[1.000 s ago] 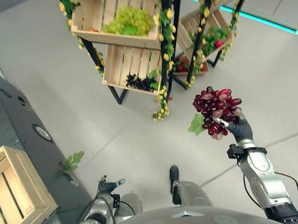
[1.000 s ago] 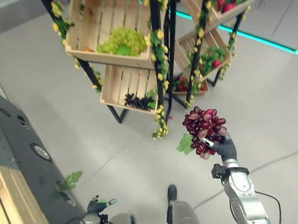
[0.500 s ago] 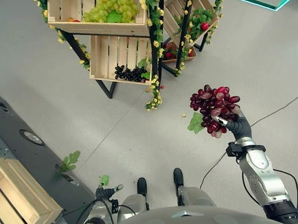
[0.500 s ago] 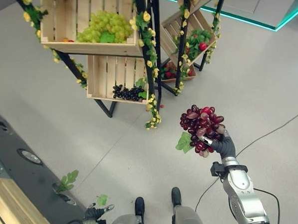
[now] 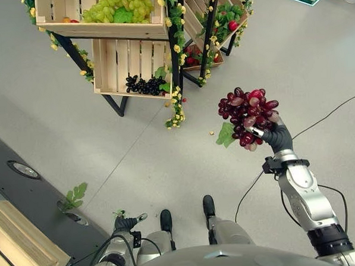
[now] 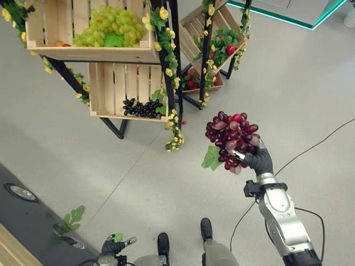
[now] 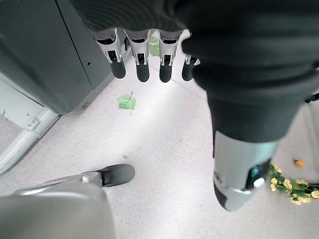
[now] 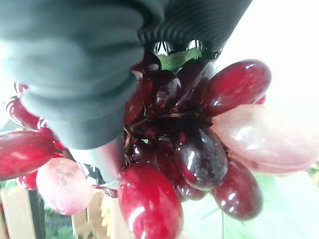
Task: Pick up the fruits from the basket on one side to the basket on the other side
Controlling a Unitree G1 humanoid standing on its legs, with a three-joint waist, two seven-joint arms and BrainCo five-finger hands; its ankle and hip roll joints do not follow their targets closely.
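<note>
Red grape bunch [image 5: 246,115] clamped in right robot hand [image 5: 274,138], raised at 3 o'clock, well apart from shelf crates [image 5: 132,70] at 11. Loose grapes may drop if grip slackens. Left robot hand [image 7: 149,57] relaxed, low.

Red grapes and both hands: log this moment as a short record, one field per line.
held fruit: red grapes, one bunch with a green leaf, lifted over the floor
right robot hand: shut on the red grapes, raised
left robot hand: low by the robot's side, fingers straight, holding nothing
rack: black frame with yellow flowers, carrying wooden crates
top crate: green grapes
lower crate: black grapes
other crate: at the robot's lower left, contents hidden
</note>
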